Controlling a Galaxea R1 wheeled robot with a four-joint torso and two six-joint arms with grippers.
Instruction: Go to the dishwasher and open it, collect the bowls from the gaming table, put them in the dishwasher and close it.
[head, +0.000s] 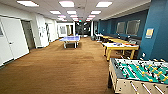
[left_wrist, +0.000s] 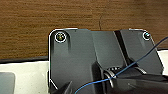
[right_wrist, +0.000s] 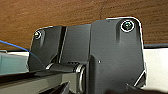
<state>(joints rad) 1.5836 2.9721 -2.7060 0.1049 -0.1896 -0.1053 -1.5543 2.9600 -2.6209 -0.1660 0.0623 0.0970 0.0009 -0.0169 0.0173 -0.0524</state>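
Looking past the foosball table (head: 140, 75), the yellow-edged worktop (head: 120, 46) holds small things, likely light, slippery bowls best pinched by the rim; I cannot tell either pincer's state.

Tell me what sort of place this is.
Likely an office games or break room: a table-football table at near right, a blue ping-pong table farther down the carpeted hall, and yellow-wood tables along the blue wall.

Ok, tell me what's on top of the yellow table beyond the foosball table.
On the yellow table lie a few small items, blue and orange patches; too blurred to identify.
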